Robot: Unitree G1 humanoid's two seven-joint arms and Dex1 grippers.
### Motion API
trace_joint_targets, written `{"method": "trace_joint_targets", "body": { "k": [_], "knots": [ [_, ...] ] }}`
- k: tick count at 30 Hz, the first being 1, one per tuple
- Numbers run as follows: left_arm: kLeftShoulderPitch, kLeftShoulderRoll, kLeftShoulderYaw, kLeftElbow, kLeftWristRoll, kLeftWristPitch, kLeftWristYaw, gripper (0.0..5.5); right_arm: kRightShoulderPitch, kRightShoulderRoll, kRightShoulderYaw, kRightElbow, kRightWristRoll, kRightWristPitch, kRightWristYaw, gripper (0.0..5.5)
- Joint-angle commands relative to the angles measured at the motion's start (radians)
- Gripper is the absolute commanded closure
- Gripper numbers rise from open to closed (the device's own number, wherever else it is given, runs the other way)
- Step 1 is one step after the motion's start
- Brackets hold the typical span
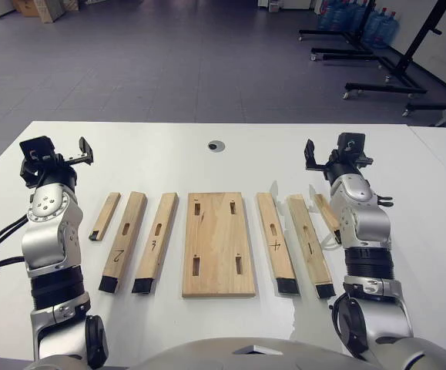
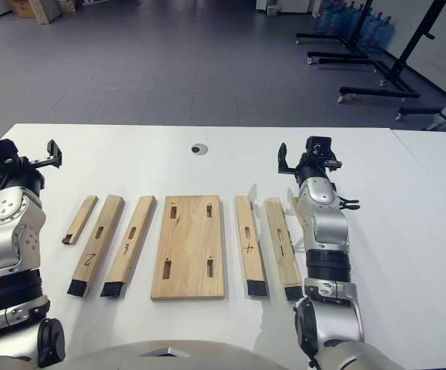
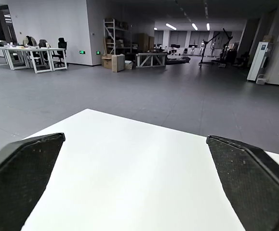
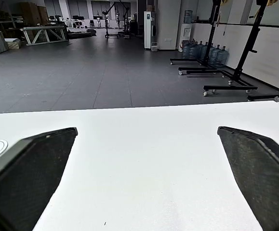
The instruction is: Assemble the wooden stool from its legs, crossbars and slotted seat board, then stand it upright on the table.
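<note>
Assembly not begun. Slotted seat board (image 1: 218, 244) flat by table (image 1: 169, 146) near edge; legs (image 1: 124, 240) paired either side, crossbars (image 1: 105, 216) outermost. Beyond: left gripper (image 1: 61, 151), right gripper (image 1: 332, 150) spread wide, empty. Next, probably: grasp leg, align to slot.

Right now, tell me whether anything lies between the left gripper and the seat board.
Yes: three pieces lie flat on the table between the left gripper and the seat board: a short crossbar, an outer slotted leg and an inner slotted leg. A reach from above would probably clear them.
</note>
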Motion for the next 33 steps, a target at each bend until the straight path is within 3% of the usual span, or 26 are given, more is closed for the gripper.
{"method": "trace_joint_targets", "body": {
  "k": [1, 6, 12, 21, 33],
  "knots": [
    [-0.065, -0.006, -0.032, 0.023, 0.018, 0.013, 0.003, 0.1, 0.044, -0.04, -0.018, -0.091, -0.017, 0.042, 0.014, 0.15],
    [0.142, 0.01, -0.016, -0.17, 0.003, 0.113, -0.056, 0.1, 0.265, -0.14, -0.121, -0.323, 0.066, 0.201, 0.142, 0.15],
    [0.262, 0.06, 0.049, -0.363, -0.078, 0.186, -0.164, 0.1, 0.301, -0.264, -0.207, -0.447, 0.145, 0.315, 0.264, 0.15],
    [0.119, 0.082, 0.016, -0.315, -0.083, 0.246, -0.178, 0.1, 0.251, -0.119, -0.155, -0.533, 0.165, 0.395, 0.145, 0.15],
    [-0.047, 0.025, -0.073, -0.199, -0.015, 0.154, -0.122, 0.1, 0.078, -0.071, -0.109, -0.432, 0.085, 0.292, 0.043, 0.15]
  ]
}}
